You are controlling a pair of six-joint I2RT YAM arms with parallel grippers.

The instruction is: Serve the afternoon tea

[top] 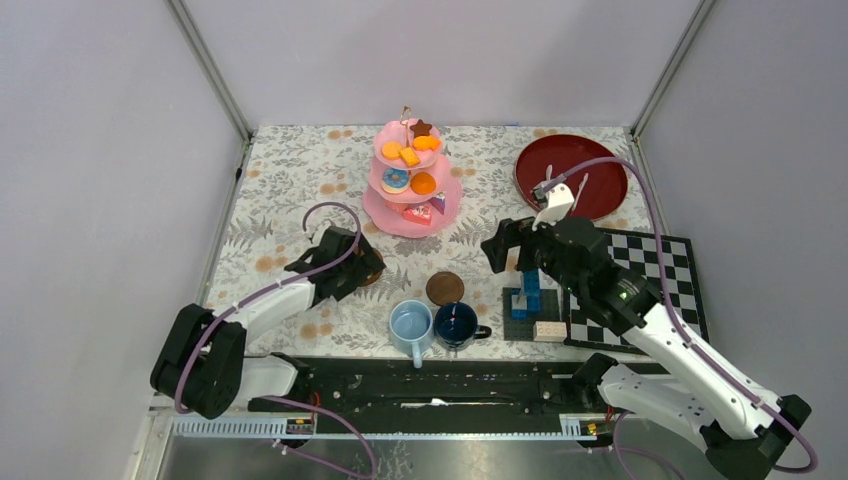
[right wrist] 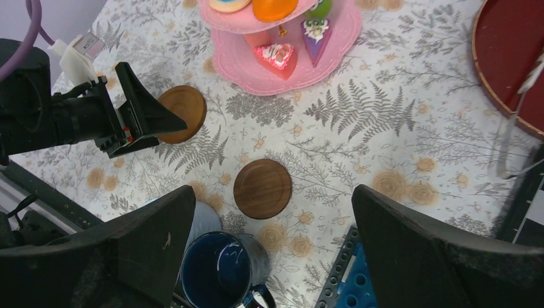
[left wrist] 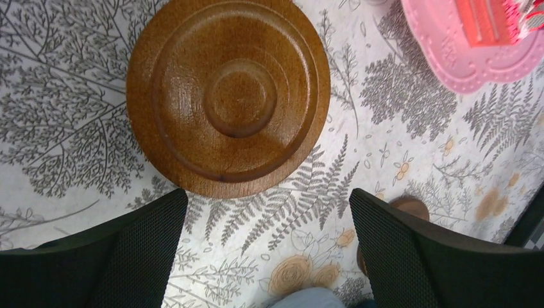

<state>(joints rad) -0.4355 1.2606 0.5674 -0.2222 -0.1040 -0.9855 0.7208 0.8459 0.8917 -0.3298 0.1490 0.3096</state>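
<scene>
Both left tool [left wrist: 266, 199] and right tool [right wrist: 271, 192] gape; top view half-hides the left saucer [left wrist: 228, 96].

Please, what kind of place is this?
Probably a robot test cell, not a tearoom: grey wall panels on metal posts enclose the floral-clothed table, two white-and-black robot arms stand at its near edge, and the pink three-tier scalloped stand holds toy pastries.

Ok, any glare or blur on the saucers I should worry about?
Left wrist: mild sheen on the left saucer, grain sharp; its own fingers dark. Right wrist: middle saucer crisp, no glare. Top external: even light, left saucer partly hidden by the left gripper.
</scene>
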